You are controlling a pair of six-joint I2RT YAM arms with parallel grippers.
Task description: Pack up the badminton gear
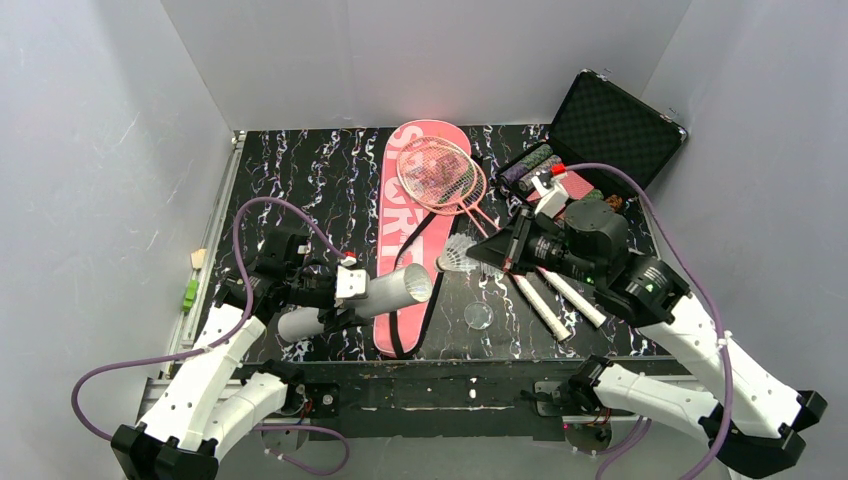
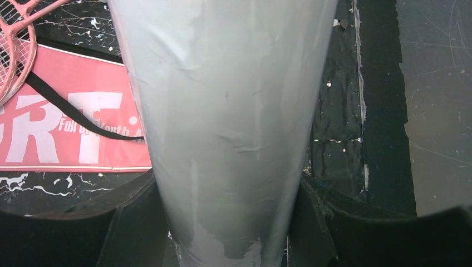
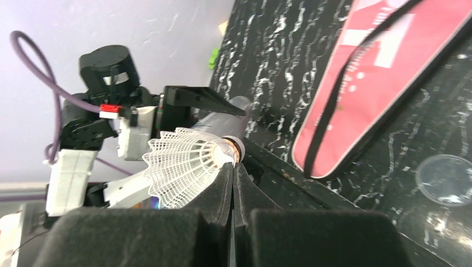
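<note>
My left gripper (image 1: pixel 352 290) is shut on the white tube (image 1: pixel 385 295), which it holds slanted above the near end of the pink bag (image 1: pixel 410 225). The tube's open mouth faces right. In the left wrist view the tube (image 2: pixel 228 122) fills the gap between the fingers of my left gripper (image 2: pixel 227 186). My right gripper (image 1: pixel 480 258) is shut on a white shuttlecock (image 1: pixel 458 256), a little right of the tube's mouth. In the right wrist view my right gripper (image 3: pixel 234 167) pinches the shuttlecock (image 3: pixel 183 164) by its skirt. Two pink rackets (image 1: pixel 440 172) lie across the bag's far end.
An open black case (image 1: pixel 605 130) with coloured chips stands at the back right. A clear round lid (image 1: pixel 479 316) lies on the table near the front, also in the right wrist view as the lid (image 3: pixel 448 178). The racket handles (image 1: pixel 545 305) lie under my right arm.
</note>
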